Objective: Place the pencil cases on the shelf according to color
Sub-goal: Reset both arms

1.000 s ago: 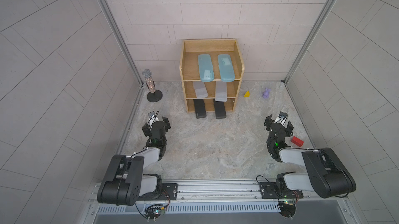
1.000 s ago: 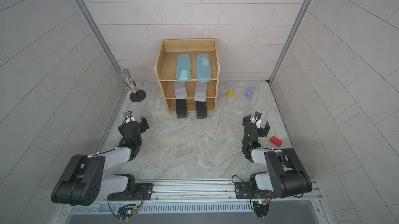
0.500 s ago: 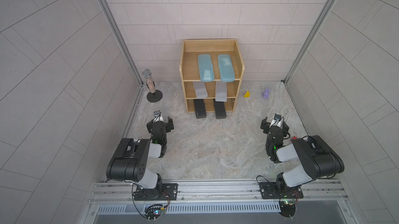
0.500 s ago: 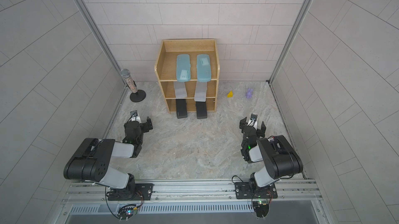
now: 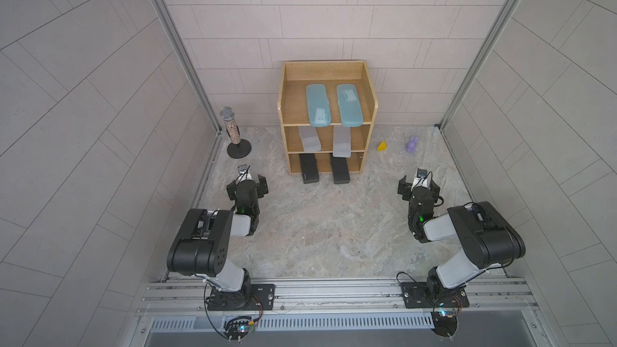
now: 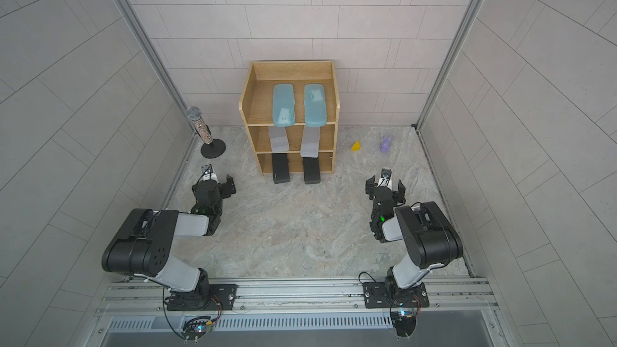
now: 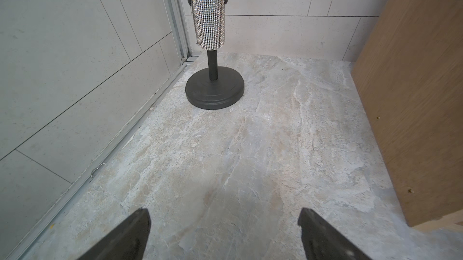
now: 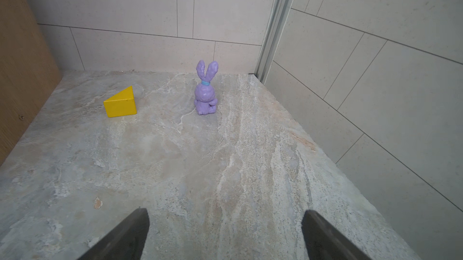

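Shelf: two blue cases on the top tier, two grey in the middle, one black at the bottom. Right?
No: the bottom tier of the shelf holds two black cases, not one; both top views show them side by side. Two blue cases on top, two grey cases in the middle: correct.

A rhinestone-covered silver microphone (image 5: 231, 128) is standing upright on its round black base beside the wall, while a yellow wedge-shaped block (image 8: 120, 103) and a small purple plastic rabbit (image 8: 205, 97) are sitting near each other on the marbled stone surface (image 5: 317, 228).
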You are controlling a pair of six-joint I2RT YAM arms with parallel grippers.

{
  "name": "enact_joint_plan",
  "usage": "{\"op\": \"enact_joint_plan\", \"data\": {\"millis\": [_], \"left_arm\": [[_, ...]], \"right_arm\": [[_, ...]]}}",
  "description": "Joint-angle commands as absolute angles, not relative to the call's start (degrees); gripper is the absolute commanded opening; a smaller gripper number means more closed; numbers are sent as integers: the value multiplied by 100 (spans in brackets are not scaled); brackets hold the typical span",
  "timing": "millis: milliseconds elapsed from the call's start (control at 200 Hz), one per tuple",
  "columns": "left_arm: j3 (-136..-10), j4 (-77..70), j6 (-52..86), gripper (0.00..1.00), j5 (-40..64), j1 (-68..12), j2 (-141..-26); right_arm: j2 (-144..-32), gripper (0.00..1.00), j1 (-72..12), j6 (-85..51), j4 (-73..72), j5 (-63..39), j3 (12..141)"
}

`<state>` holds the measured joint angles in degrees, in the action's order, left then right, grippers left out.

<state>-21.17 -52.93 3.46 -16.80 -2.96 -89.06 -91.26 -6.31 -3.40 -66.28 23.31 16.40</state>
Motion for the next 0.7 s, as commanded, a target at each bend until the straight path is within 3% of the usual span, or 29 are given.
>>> {"op": "enact_joint_plan", "data": {"millis": [0, 695], "left_arm": [[-1954, -5413, 448, 100, -1840, -258, -8803], [-2136, -5255, 395, 100, -1890, -289, -8921]], "right_arm": [[-9134, 100, -608, -296, -6615, 2364, 1636], [-9100, 100, -611, -312, -6486, 2355, 1686]]}}
